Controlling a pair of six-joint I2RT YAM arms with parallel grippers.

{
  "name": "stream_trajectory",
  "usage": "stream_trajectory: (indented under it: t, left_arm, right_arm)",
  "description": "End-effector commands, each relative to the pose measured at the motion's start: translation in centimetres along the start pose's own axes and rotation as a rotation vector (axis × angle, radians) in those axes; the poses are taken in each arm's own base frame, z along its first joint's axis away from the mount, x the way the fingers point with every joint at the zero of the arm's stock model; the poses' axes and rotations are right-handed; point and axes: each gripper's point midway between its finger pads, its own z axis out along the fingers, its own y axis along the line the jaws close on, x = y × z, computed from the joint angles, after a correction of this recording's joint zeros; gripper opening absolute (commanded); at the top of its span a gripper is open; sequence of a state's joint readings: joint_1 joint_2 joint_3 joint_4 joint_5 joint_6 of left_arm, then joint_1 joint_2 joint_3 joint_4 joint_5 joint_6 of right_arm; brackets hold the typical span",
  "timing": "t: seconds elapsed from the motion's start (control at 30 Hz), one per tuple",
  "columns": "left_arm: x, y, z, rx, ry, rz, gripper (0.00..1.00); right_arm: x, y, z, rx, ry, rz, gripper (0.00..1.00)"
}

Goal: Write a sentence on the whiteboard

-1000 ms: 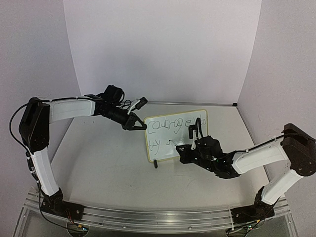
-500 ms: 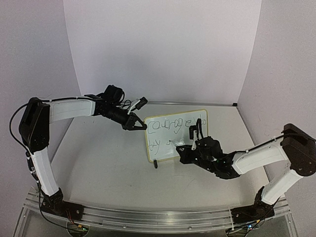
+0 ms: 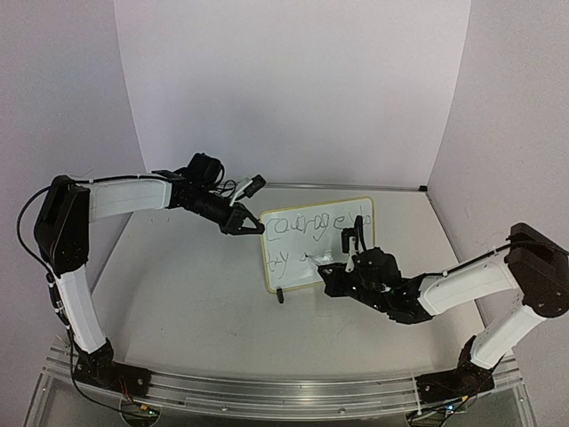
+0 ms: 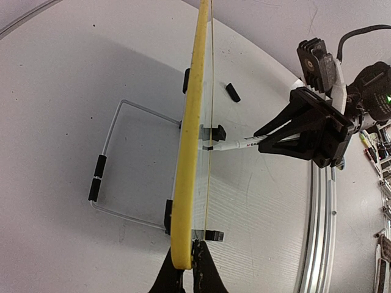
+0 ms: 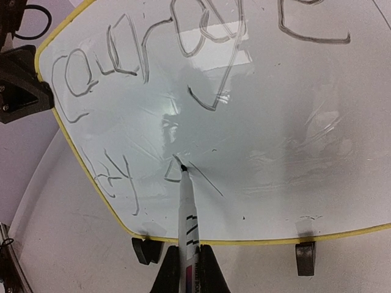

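The whiteboard [image 3: 316,240] stands tilted on two black clip feet, seen face-on in the right wrist view [image 5: 263,116] and edge-on in the left wrist view [image 4: 189,152]. The sentence [image 5: 153,55] reads "courage" and more on the top line, "try" and a started letter below. My left gripper [image 3: 253,224] is shut on the board's left yellow edge [image 4: 183,262]. My right gripper [image 5: 189,268] is shut on a white marker [image 5: 187,213]; its black tip touches the board at the started letter. The marker also shows in the left wrist view [image 4: 235,144].
A bent wire stand [image 4: 116,165] lies behind the board. A small black cap [image 4: 232,92] lies on the table in front of it. A metal rail [image 3: 267,391] runs along the near edge. White walls enclose the back and sides.
The right gripper and marker have shifted slightly right along the board's second line. The left arm and the board have not moved.
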State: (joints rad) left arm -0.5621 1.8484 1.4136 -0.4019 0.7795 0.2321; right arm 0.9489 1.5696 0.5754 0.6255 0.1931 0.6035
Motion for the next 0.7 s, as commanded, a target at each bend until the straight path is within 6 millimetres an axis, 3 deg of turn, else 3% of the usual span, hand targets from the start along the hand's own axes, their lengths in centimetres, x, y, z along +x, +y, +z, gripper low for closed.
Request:
stream_trajectory:
  t: [0.0, 0.37, 0.67]
  left_arm:
    - [-0.1, 1.4, -0.4, -0.103, 0.018, 0.096, 0.00]
    - [-0.1, 1.3, -0.4, -0.103, 0.016, 0.098, 0.00]
    - [-0.3, 1.1, -0.5, -0.102, 0.014, 0.102, 0.00]
  right_arm:
    - [1.2, -3.0, -0.2, 0.120, 0.025, -0.015, 0.00]
    - [-0.1, -2.5, -0.7, 0.114, -0.002, -0.023, 0.00]
    - [-3.0, -0.8, -2.5, 0.050, -0.073, -0.011, 0.00]
